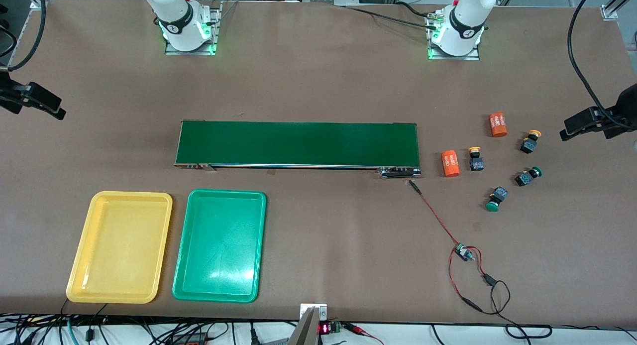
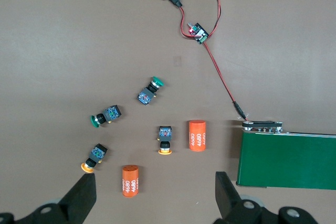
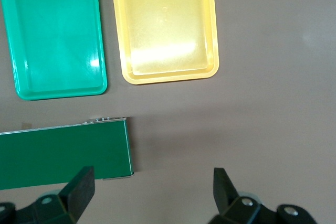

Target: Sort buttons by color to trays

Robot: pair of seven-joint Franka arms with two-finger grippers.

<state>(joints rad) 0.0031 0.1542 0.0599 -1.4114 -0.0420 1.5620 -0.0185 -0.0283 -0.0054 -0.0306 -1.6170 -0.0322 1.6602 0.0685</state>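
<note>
Brown table (image 1: pixel 318 76) everywhere, and plenty of bare surface to work in. Down the middle lies the long dark-green conveyor belt (image 1: pixel 297 143), its ends square and its long edges free.

Toward the left arm's end, the four buttons sit loose, none touching. One yellow-capped button (image 1: pixel 530 141) is farthest from the front camera; the other yellow-capped button (image 1: pixel 475 159) sits just beside an orange cylinder (image 1: pixel 450 163). A second orange cylinder (image 1: pixel 497 124) stands farther from the camera than both. One green-capped button (image 1: pixel 527 176) lies on its side; the other green-capped button (image 1: pixel 496 199) lies nearest the camera. Open table rings the whole cluster. A red-and-black wire (image 1: pixel 438 218) runs from the belt's corner to a small circuit board (image 1: pixel 463 252), nearer the camera than the buttons.

Toward the right arm's end, the yellow tray (image 1: pixel 82 265) and the green tray (image 1: pixel 181 280) lie side by side, a thin strip of table between their rims, both nearer the camera than the belt.

The left pincer (image 2: pixel 155 195) hangs wide open, holding nothing, over the buttons near the belt's end. The right pincer (image 3: pixel 152 192) is spread wide too, holding nothing, over bare table by the belt's other end, the trays in its wrist view.
</note>
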